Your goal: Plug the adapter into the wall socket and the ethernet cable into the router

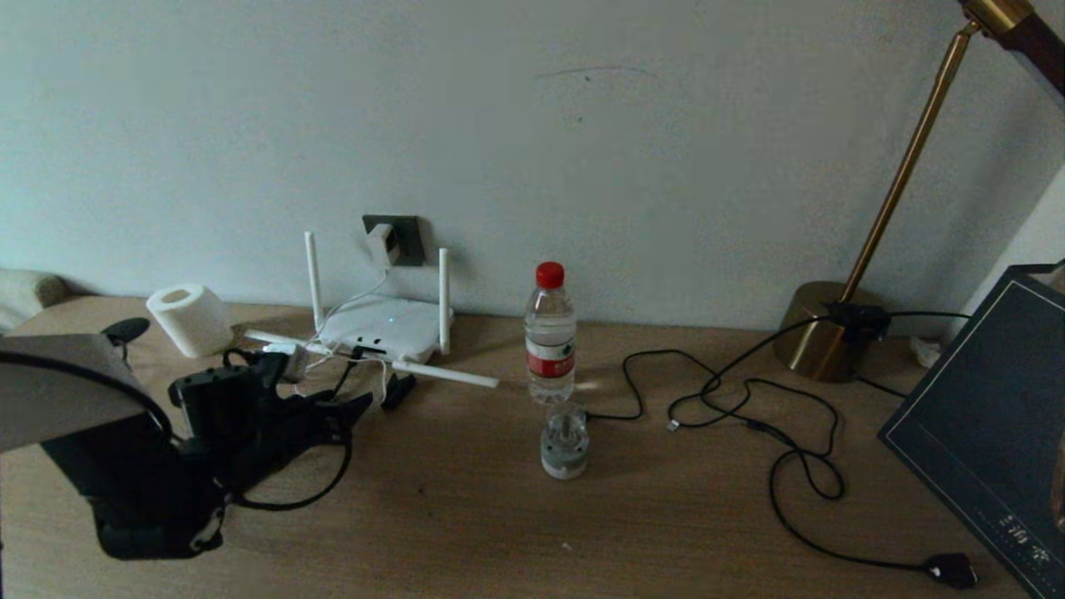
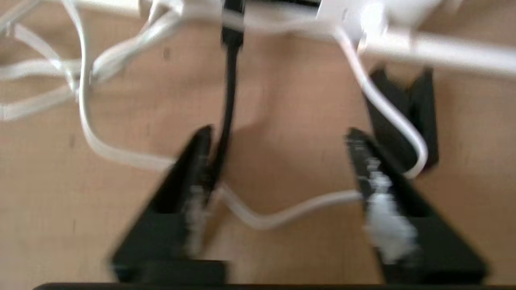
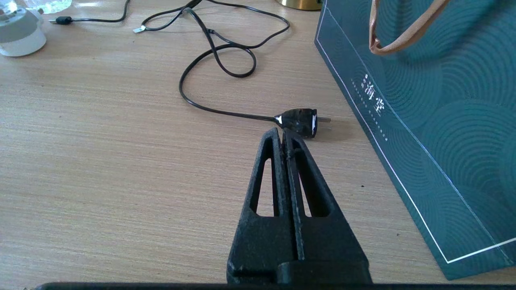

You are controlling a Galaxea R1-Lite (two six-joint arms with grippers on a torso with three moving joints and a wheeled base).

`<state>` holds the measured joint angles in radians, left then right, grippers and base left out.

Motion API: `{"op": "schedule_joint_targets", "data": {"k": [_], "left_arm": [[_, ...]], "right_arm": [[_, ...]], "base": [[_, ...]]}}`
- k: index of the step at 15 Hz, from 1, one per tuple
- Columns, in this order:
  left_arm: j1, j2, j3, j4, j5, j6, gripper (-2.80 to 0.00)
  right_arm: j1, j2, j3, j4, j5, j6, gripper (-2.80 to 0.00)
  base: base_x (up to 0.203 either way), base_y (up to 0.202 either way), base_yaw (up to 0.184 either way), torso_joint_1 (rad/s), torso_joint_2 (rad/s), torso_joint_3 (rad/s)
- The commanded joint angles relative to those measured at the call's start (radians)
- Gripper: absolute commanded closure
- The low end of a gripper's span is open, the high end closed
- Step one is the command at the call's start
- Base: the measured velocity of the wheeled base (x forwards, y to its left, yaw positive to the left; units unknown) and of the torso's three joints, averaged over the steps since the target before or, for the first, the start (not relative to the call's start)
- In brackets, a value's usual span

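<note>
- Wooden counter (image 1: 466, 516) under a plain wall: the adapter (image 1: 381, 244) sits in the wall socket (image 1: 404, 240), and the ethernet cable (image 2: 228, 96) runs to the router (image 1: 387, 326) ports.
- My left gripper (image 2: 278, 161) stands part-open, holding nothing, astride that cable and the white cord (image 2: 282, 213); snagging either could unseat the plug.
- My right gripper (image 3: 284, 135) rests closed, away from the work.

We read little: pale Chinese characters, one resembling 海, ran down the dark teal paper bag (image 3: 423, 121), and the clear water bottle's red label (image 1: 549, 363) stayed illegible
</note>
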<state>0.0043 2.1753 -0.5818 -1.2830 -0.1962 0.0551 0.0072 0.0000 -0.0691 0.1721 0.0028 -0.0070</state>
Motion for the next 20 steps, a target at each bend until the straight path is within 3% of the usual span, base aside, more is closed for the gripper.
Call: {"op": "schedule_joint_targets", "data": {"k": [1, 5, 20], "left_arm": [[0.0, -0.012, 0.028, -0.009, -0.002, 0.0, 0.0], [-0.001, -0.009, 0.065, -0.082, -0.002, 0.0, 0.0], [0.0, -0.004, 0.054, -0.084, -0.002, 0.002, 0.0]], "right_arm": [[0.0, 0.002, 0.0, 0.001, 0.0, -0.001, 0.0], [0.0, 0.002, 0.0, 0.001, 0.0, -0.001, 0.0], [0.0, 0.002, 0.0, 0.001, 0.0, -0.001, 0.0]], "base": [[0.0, 0.0, 0.0, 0.0, 0.0, 0.0], [0.0, 0.0, 0.0, 0.0, 0.0, 0.0], [0.0, 0.0, 0.0, 0.0, 0.0, 0.0]]}}
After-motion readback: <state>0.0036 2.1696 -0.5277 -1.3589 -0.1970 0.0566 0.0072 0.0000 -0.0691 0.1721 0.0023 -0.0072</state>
